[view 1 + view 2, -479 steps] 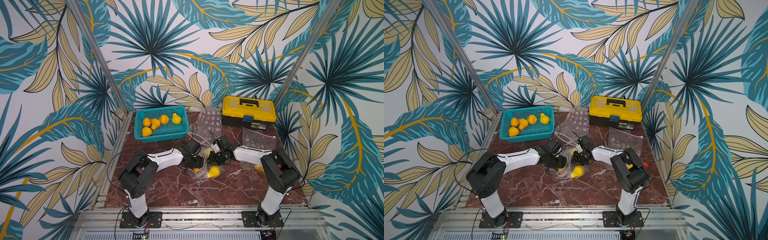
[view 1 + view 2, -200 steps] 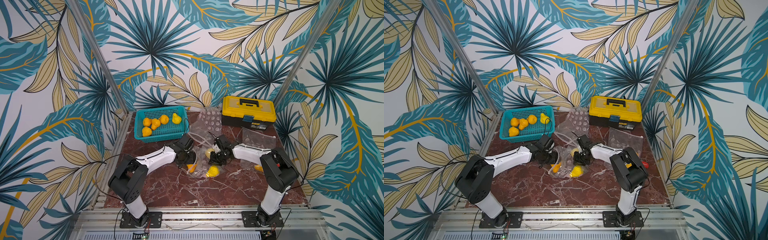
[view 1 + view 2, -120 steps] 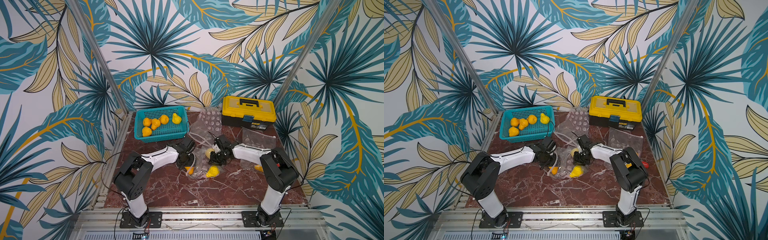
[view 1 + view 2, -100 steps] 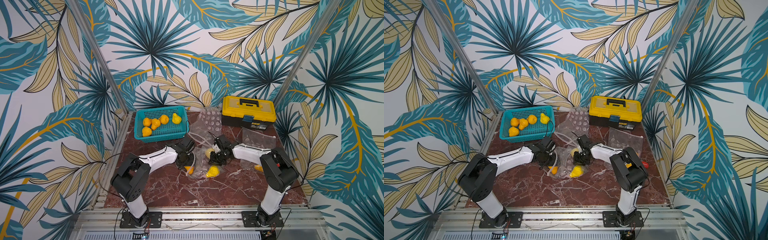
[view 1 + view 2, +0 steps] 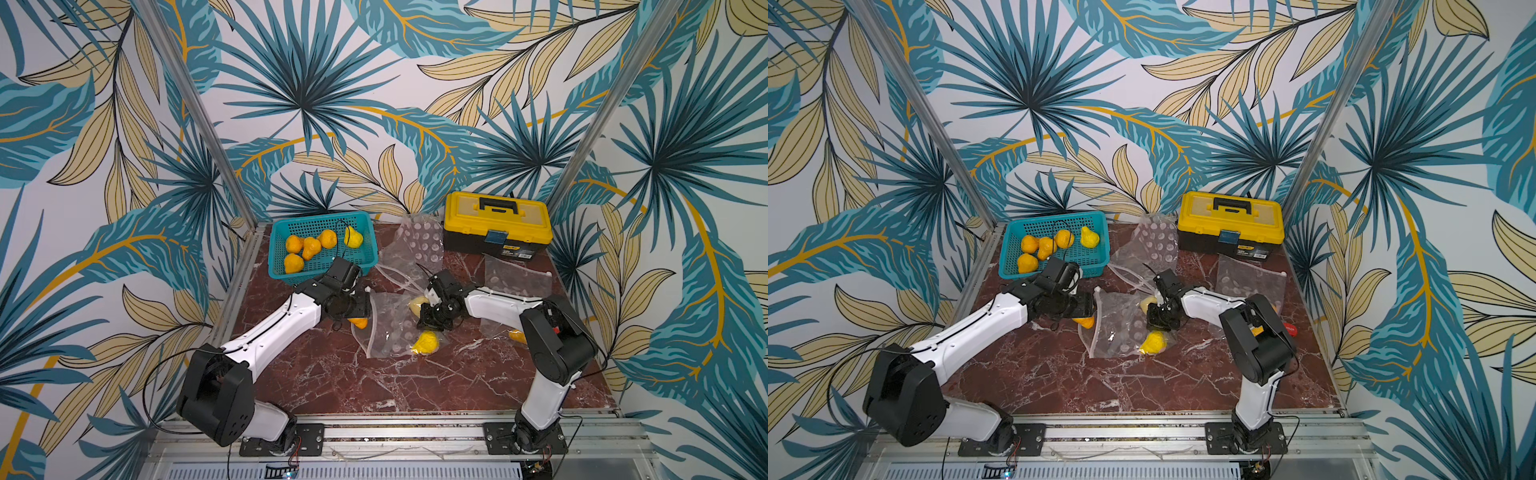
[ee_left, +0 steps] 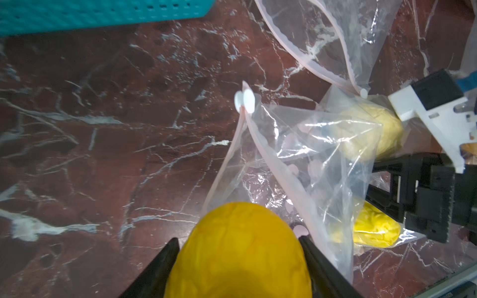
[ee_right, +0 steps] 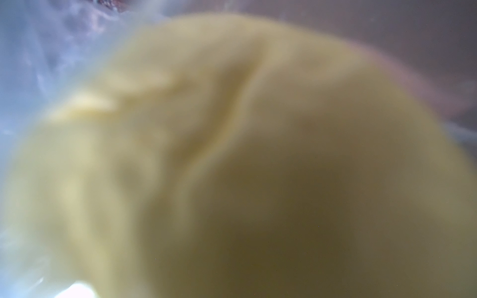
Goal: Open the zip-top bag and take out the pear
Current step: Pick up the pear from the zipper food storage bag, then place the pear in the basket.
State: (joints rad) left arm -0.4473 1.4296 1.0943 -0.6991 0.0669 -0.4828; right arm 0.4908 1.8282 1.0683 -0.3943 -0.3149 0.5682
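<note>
The clear zip-top bag (image 5: 388, 328) (image 5: 1117, 328) lies mid-table, its pink-edged mouth (image 6: 258, 154) open toward my left arm. My left gripper (image 5: 360, 316) (image 5: 1086, 316) (image 6: 238, 240) is shut on an orange-yellow pear (image 5: 358, 322) (image 6: 238, 252), just outside the mouth. A bright yellow pear (image 5: 424, 343) (image 6: 374, 229) sits in the bag's near corner. A pale one (image 5: 415, 305) (image 6: 371, 131) lies under plastic at the far corner and fills the blurred right wrist view (image 7: 258, 154). My right gripper (image 5: 432, 322) (image 5: 1160, 320) pinches the bag's plastic between those two.
A teal basket (image 5: 320, 226) at the back left holds several orange and yellow pears. A yellow toolbox (image 5: 496, 224) stands at the back right. Other clear bags lie behind (image 5: 415, 241) and beside the right arm (image 5: 517, 278). The left arm's wrist reaches toward the basket's front wall.
My left gripper has drawn back to the left with the pear, clear of the bag's mouth, and tightened a little on it. The right arm has stayed still.
</note>
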